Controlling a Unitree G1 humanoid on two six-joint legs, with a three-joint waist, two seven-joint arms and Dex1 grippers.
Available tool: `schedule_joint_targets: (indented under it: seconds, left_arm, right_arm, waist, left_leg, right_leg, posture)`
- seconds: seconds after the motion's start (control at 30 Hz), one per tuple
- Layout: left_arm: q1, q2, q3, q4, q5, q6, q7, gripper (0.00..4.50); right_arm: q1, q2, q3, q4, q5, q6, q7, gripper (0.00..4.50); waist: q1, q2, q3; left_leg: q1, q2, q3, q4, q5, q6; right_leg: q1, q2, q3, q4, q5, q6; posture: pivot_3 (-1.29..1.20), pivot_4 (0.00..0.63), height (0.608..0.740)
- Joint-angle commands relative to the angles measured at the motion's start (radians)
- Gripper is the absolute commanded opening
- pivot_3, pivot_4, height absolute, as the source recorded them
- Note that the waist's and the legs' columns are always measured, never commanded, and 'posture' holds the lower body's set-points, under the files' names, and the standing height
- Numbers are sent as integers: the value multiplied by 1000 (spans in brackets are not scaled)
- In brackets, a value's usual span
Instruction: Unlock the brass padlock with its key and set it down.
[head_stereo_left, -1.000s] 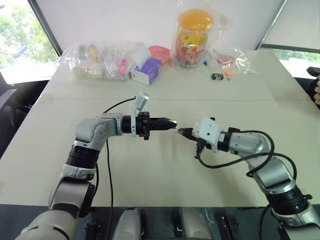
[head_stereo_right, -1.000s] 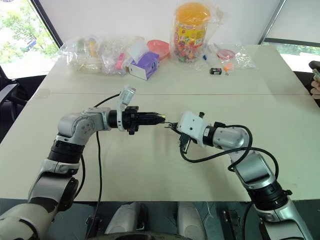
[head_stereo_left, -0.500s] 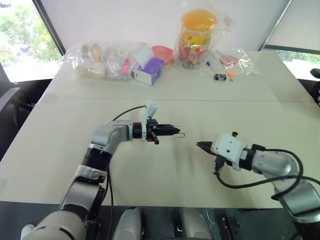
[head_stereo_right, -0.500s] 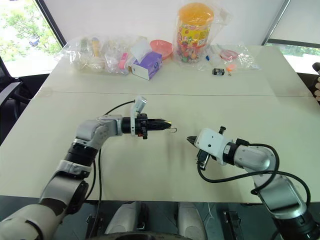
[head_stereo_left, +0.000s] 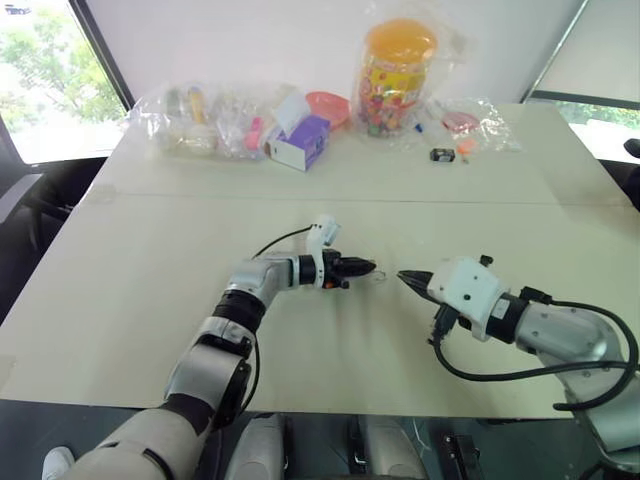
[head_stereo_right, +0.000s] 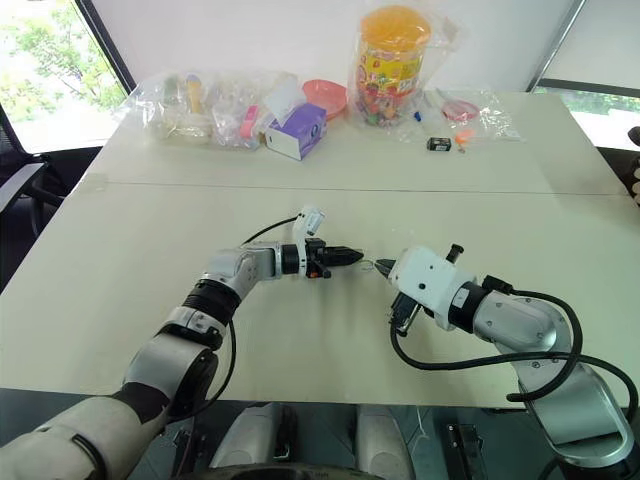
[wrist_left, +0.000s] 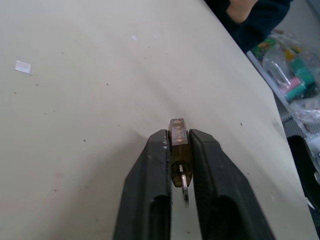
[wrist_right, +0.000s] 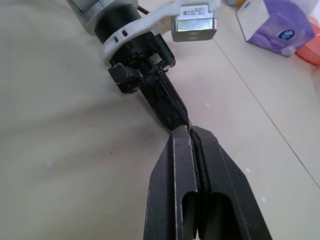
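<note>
- Left wrist view gives me the clearest look: the brass padlock (wrist_left: 178, 145) sits pinched edge-on between the two black fingers (wrist_left: 150, 185) of the left tool (head_stereo_left: 362, 268), just above the bench (head_stereo_left: 150, 280), with a thin silvery piece hanging below the body, shackle or key ring, I cannot tell which
- My left tool is clamped on the brass padlock across its flat faces, near the fingertips
- My right tool (wrist_right: 190, 131) has its fingers together; whether a key sits between them I cannot make out, and its tips point at the left tool, close but apart in the head views
- Handling, as I judge it: a stiff little metal block, light, smooth-faced and likely slippery, so a small twist could pivot it out of the pinch
- Best hold is where I have it, on the broad flat sides of the body, keeping the shackle and keyhole ends free
- Not fragile, so a low release onto the bench should do it no harm, though it may tip over onto a flat side
</note>
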Motion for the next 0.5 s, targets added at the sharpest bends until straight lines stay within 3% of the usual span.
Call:
schedule_joint_targets:
  seconds: [0.03, 0.17, 0.37, 0.5]
  left_arm:
    - [13, 53, 3, -21, 36, -11, -30, 2319]
    - [66, 140, -28, -170, 61, -36, -91, 4299]
    - [187, 345, -58, -522, 39, -53, -241, 4299]
    - [222, 418, -64, -624, 39, -87, -291, 4299]
  right_arm:
    - [-5, -9, -24, -39, 6, -3, -7, 0]
    - [2, -25, -47, -29, 9, -10, 3, 0]
    - [13, -77, -98, 17, 11, -49, 44, 0]
    - [18, -114, -121, 47, 17, -67, 82, 0]
  waist:
    - [-2, 0, 0]
    - [-19, 0, 0]
    - [-22, 0, 0]
    - [0, 0, 0]
  left_leg:
    - [0, 1, 0, 0, 0, 0]
    - [1, 2, 0, 0, 0, 0]
    - [2, 4, -1, -1, 0, 0]
    - [1, 2, -1, 0, 0, 0]
  right_leg:
    - [0, 0, 0, 0, 0, 0]
    - [0, 1, 1, 1, 0, 0]
    - [0, 0, 2, 2, 0, 0]
    - [0, -1, 1, 1, 0, 0]
  posture:
    - [0, 150, 735]
    - [0, 150, 735]
    - [0, 150, 735]
    - [0, 150, 735]
